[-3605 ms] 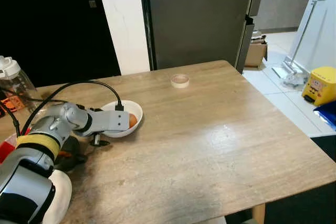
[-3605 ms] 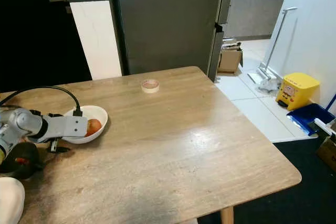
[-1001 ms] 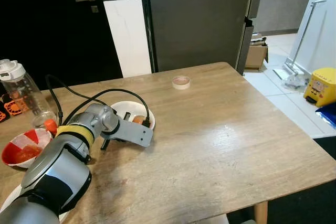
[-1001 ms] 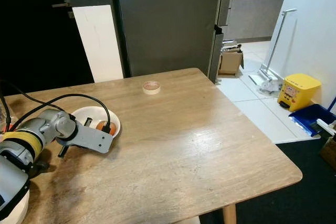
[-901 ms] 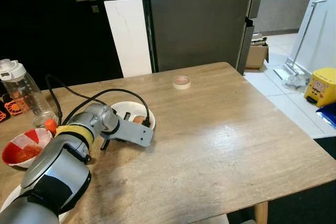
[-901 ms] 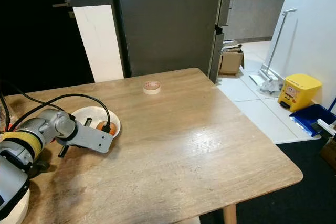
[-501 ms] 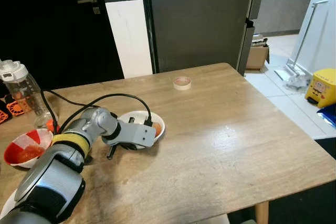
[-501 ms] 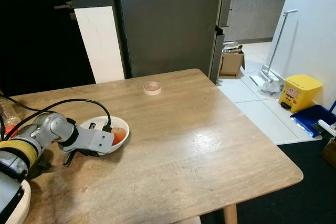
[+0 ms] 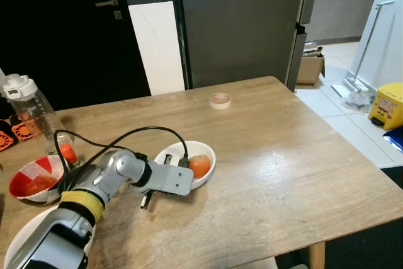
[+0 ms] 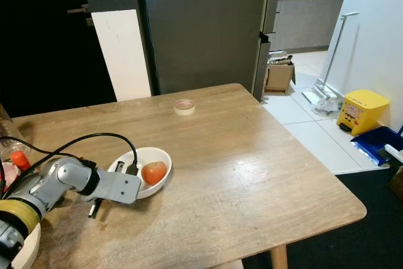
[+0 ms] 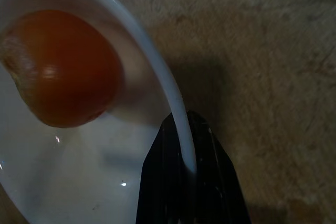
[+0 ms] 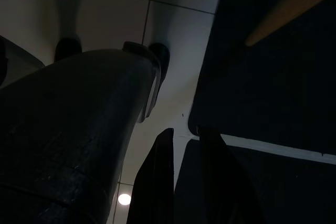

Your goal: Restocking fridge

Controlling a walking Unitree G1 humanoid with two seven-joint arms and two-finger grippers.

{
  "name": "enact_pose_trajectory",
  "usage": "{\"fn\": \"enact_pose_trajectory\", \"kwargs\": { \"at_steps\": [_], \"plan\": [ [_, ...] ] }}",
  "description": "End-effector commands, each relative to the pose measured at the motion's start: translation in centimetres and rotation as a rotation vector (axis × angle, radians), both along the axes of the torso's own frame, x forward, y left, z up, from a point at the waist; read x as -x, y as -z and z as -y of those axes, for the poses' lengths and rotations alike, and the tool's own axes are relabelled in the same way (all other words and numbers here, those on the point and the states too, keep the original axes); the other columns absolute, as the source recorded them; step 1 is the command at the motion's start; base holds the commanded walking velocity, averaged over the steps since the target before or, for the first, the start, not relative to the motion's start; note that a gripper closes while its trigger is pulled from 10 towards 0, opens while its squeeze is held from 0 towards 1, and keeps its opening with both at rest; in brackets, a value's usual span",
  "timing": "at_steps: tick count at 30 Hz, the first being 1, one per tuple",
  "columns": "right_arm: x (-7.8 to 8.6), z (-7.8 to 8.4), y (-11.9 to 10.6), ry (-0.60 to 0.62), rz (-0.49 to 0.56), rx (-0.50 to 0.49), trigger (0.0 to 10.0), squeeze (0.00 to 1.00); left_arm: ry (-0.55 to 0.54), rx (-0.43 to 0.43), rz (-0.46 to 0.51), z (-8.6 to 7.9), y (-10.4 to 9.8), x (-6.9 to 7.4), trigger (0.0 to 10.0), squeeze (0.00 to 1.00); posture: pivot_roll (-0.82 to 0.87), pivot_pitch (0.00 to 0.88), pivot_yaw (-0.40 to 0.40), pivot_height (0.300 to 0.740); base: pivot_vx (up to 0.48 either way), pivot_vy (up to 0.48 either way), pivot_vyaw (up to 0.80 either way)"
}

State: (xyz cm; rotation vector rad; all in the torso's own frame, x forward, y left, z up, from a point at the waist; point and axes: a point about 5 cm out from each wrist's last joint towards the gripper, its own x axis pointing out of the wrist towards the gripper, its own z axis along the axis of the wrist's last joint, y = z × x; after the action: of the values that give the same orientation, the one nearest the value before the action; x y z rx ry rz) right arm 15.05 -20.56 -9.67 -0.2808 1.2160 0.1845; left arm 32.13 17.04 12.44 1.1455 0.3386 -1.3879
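- A wooden table (image 9: 283,174) is seen spanning most of the head views; a tall dark fridge (image 9: 239,23) is stood just behind its far edge, its door shut.
- A black door with a handle (image 9: 108,3) is set to the left of the fridge, with a white panel (image 9: 157,45) leaned between them.
- The left arm is stretched low across the table from the near left corner, a black cable (image 9: 135,135) looped above it.
- The left gripper (image 11: 185,145) is clenched on the near rim of a white bowl (image 9: 167,154); in the left wrist view the rim is pinched between the two black fingers (image 11: 163,182), one inside the bowl and one outside.
- The white bowl is sat upright on the table, left of centre, well apart from the fridge; being round, no long axis can be given.
- One orange-red tomato (image 9: 199,165) is lain in the bowl, on the side away from the gripped rim.
- A clear bottle with a white cap (image 9: 30,106) is stood at the far left edge; a red-and-white bowl (image 9: 31,177) is placed nearer, also on the left.
- A small roll of tape (image 9: 220,100) is laid flat near the table's far edge.
- The right gripper (image 12: 184,145) is hung idle beside the table over tiled floor (image 12: 105,14); its fingers are kept slightly parted, grasping nothing.
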Motion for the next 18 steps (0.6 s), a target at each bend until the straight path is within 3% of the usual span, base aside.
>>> {"fn": "enact_pose_trajectory", "kwargs": {
  "at_steps": [1,18],
  "plan": [
    [0.1,0.1,0.0,-0.008,-0.005,0.002,10.0,0.00,-0.003,0.037,0.005,0.6,0.3,0.3,10.0,0.00,-0.09,0.000,0.054,0.740,0.000,0.000,0.00],
    [0.1,0.1,0.0,-0.009,-0.004,0.006,10.0,0.00,-0.004,0.080,0.006,1.7,0.6,1.6,10.0,0.00,-0.09,0.000,0.055,0.740,0.000,0.000,0.00]
  ]
}}
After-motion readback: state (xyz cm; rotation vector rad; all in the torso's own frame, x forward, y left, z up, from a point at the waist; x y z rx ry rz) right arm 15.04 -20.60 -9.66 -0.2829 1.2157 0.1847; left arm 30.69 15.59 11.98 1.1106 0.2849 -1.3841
